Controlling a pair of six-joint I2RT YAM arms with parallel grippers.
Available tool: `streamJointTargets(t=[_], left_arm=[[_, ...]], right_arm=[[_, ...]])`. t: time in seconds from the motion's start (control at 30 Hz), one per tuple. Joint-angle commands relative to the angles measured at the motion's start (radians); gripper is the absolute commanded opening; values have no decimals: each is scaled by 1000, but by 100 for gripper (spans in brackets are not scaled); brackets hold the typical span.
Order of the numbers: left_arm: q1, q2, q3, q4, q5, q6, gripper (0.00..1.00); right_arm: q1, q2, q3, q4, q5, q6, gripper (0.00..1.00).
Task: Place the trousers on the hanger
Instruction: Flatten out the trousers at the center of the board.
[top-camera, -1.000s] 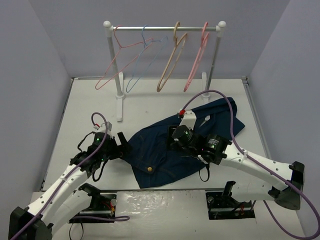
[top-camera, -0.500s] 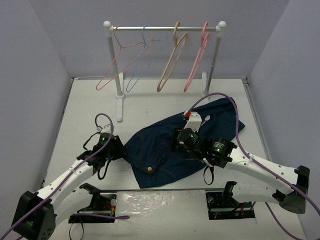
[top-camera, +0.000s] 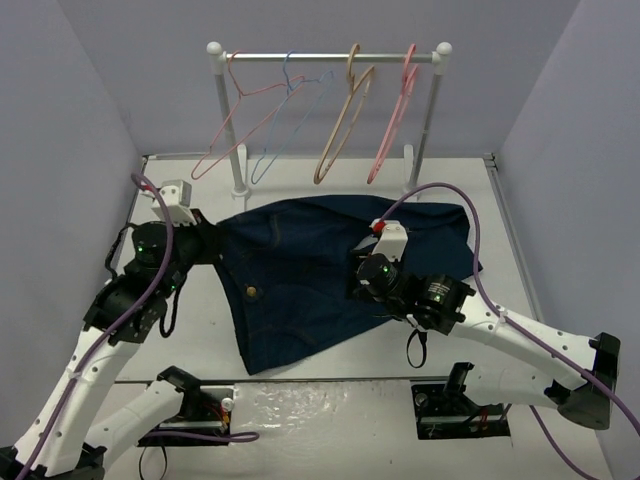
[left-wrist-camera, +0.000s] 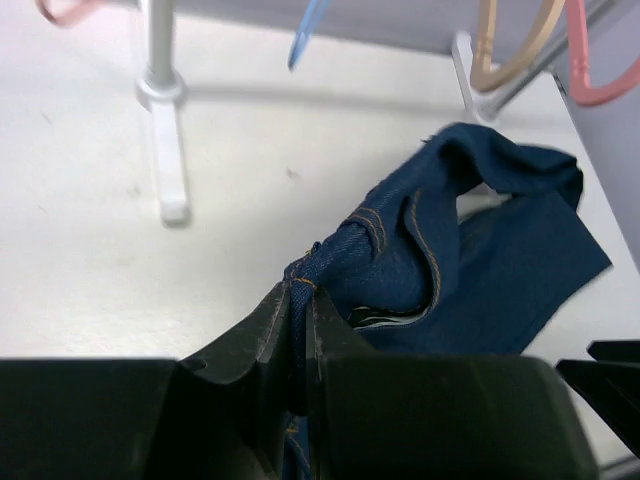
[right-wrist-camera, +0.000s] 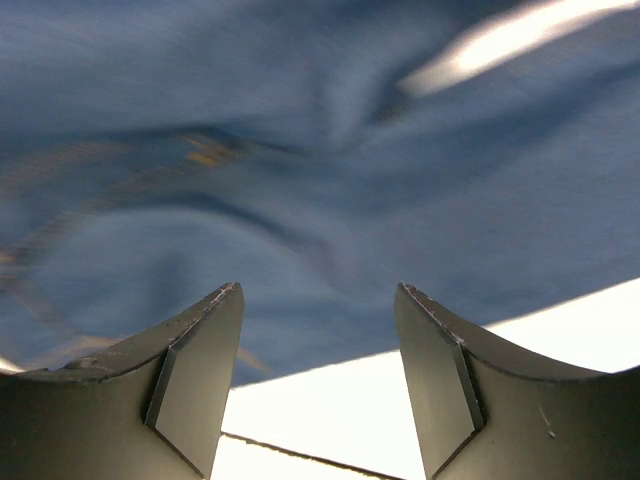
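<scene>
Spreading the garment ahead of hanging.

- **Table** (top-camera: 460, 180): carries the whole setup.
- **Trousers** (top-camera: 310, 270): they lie on the table just in front of the rack (top-camera: 320, 57). They are drawn out sideways from below the rack's left post to beyond its right post. None of the cloth is on any hanger yet.
- **Hanger** (top-camera: 345, 125): the tan one hangs bare from the rack's rail, between the light-blue hanger (top-camera: 285, 120) and a pink hanger (top-camera: 392, 120), well apart from the cloth.
- **Left gripper** (left-wrist-camera: 302, 300): in front of the rack's left post, it is clamped fully shut on a stitched edge of the trousers. The cloth rises in a fold from this pinch, probably so the garment can be pulled flat and its end found.
- **Right gripper** (right-wrist-camera: 318, 300): in front of the rack's right post, it hovers over the cloth with its jaws apart and nothing between them, apparently poised to take a second hold.

The hanger seems to stay on the rail until both ends of the trousers are under control.
</scene>
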Motion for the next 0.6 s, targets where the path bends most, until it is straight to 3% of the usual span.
streamJointTargets(t=[0.0,0.2,0.33,0.43,0.57], left_arm=[[19,56,-10,-60,-193,168,5],[237,188,-60,-23,-200,163,22],[325,298,-3,-28,-318,165,34],[345,326,49,-43,-209,115,51],[316,284,14,-35,-16,42,61]], right_arm=[[-9,-16,33,36,62,-14,59],[-9,-22,17,36,52,2,60],[-10,-25,1,36,53,8,60],[-12,-32,-10,36,59,7,60],[-24,-45,-22,36,64,6,61]])
